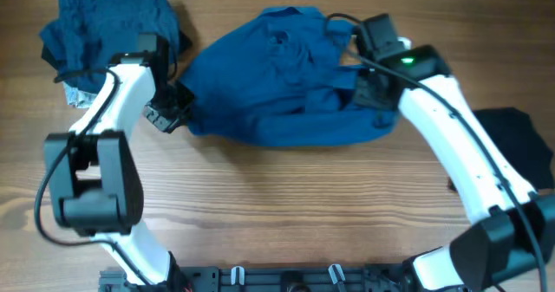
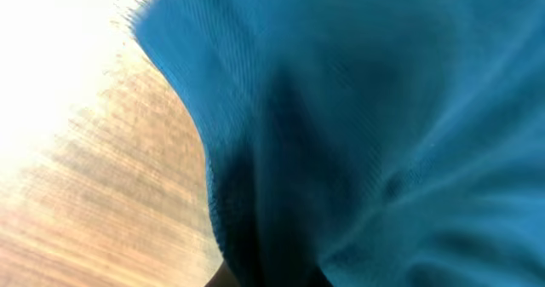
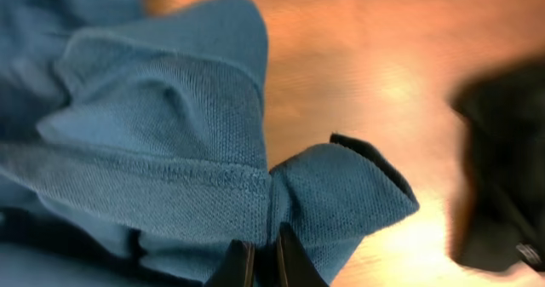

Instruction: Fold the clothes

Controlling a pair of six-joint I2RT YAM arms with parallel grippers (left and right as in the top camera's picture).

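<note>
A blue knit shirt (image 1: 286,84) lies crumpled in the middle of the wooden table (image 1: 286,205). My left gripper (image 1: 176,107) is at its left edge; in the left wrist view the blue cloth (image 2: 383,134) fills most of the frame and hides the jaws. My right gripper (image 1: 368,88) is at the shirt's right side. In the right wrist view its two fingers (image 3: 264,261) are shut on a fold of the blue shirt (image 3: 170,151).
A darker blue garment (image 1: 108,28) lies bunched at the back left. A black garment (image 1: 520,145) lies at the right edge, also in the right wrist view (image 3: 502,168).
</note>
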